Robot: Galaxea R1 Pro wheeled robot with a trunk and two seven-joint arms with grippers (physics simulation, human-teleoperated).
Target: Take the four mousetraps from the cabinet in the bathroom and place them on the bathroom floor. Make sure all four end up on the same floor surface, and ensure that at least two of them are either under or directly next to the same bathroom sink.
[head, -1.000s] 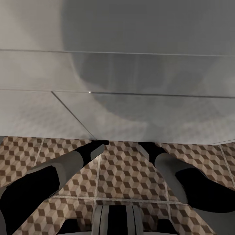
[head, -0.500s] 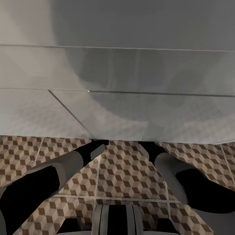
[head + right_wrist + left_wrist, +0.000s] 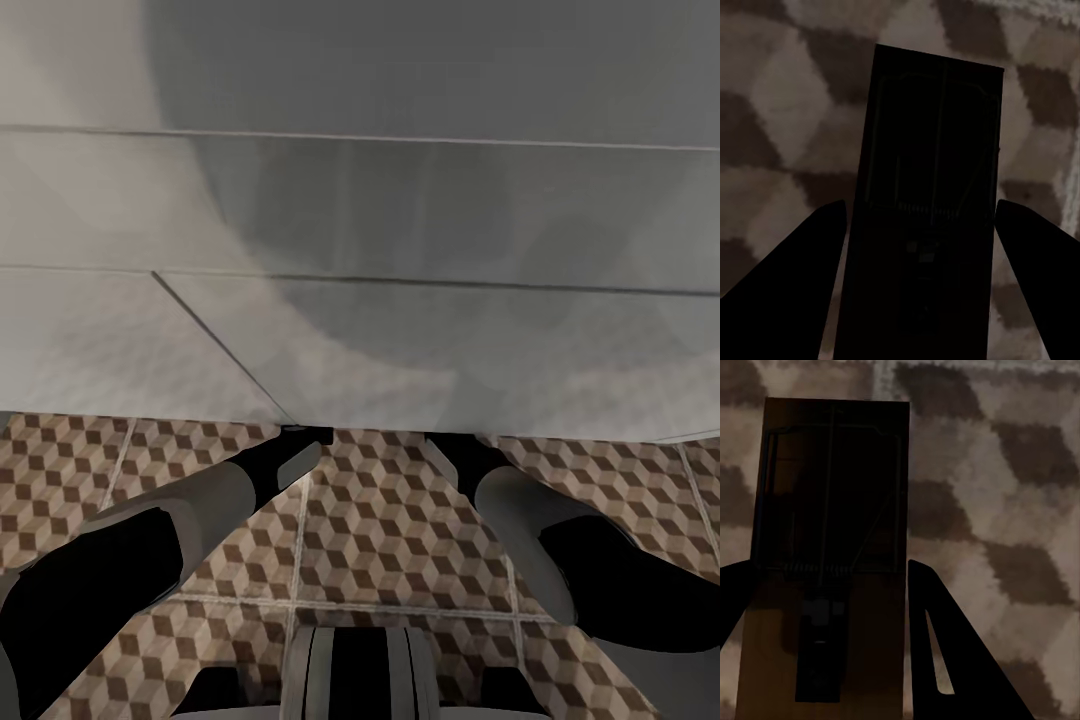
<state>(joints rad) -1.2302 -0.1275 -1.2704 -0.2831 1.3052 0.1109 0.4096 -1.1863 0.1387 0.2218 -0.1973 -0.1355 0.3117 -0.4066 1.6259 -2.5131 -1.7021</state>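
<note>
Nearby, two mousetraps show: one mousetrap point(image 3: 829, 555) pinched in the left pincer point(image 3: 825, 607), a second mousetrap point(image 3: 926, 210) between the right pincer's point(image 3: 921, 247) fingers, grip uncertain, over the bathroom floor point(image 3: 390, 520). Beyond, the white sink point(image 3: 400, 330) overhangs both arms.

**Head view: arms under the sink edge**

Broad white sink point(image 3: 400, 300) filling upper half, flat panels split by thin horizontal seams and one diagonal seam at left. Large round grey shadow across the panels. Below, bathroom floor point(image 3: 380, 520) in brown, beige and cream cube-pattern tiles with pale grout lines. Left arm point(image 3: 150, 540) and right arm point(image 3: 560, 540), grey and black, converging forward, ends passing under the sink's lower edge. Robot trunk point(image 3: 360, 670) at bottom centre.
</note>
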